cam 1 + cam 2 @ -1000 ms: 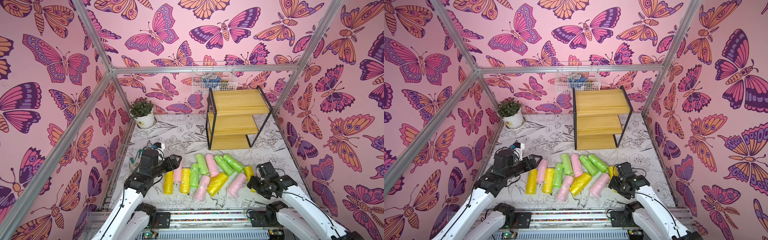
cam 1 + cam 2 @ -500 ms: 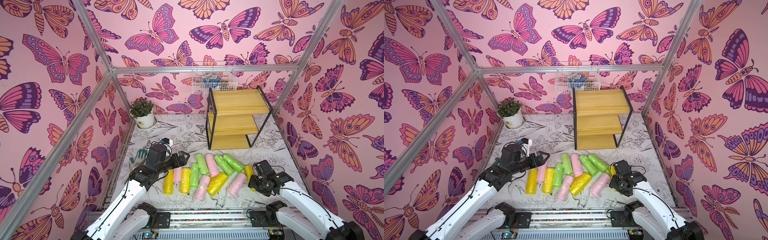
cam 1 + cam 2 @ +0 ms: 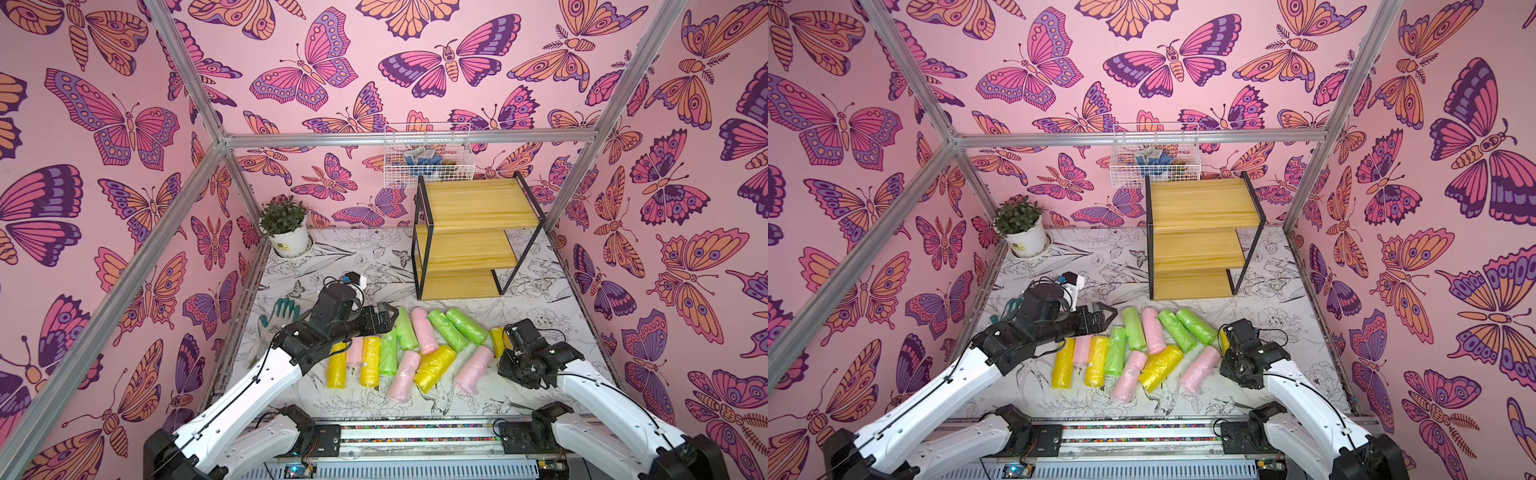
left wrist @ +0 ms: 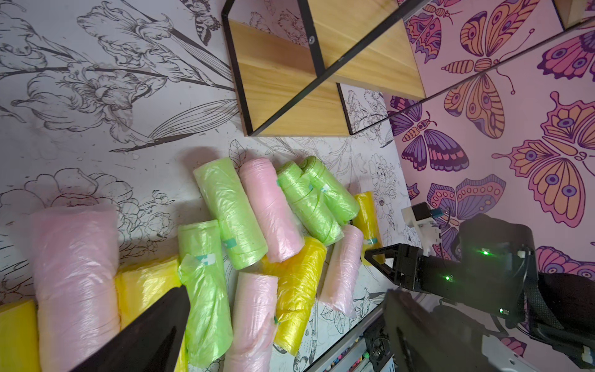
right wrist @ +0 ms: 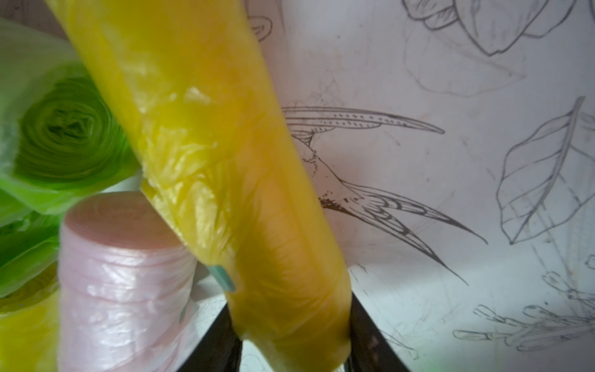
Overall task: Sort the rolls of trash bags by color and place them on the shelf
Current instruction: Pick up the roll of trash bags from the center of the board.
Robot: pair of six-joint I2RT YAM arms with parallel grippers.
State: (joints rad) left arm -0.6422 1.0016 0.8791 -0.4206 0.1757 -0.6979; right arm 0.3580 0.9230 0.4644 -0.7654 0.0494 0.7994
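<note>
Robot lab booth: aluminium frame point(image 3: 374, 139), butterfly wallpaper point(image 3: 307, 66).

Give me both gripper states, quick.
Left gripper: open, holding nothing.
Right gripper: closed on a yellow roll, jaws against both its sides.

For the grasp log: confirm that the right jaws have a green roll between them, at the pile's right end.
Not green. The right jaws have a yellow roll between them, as the right wrist view shows plainly. The rest stands: in both top views it lies at the pile's right end.
</note>
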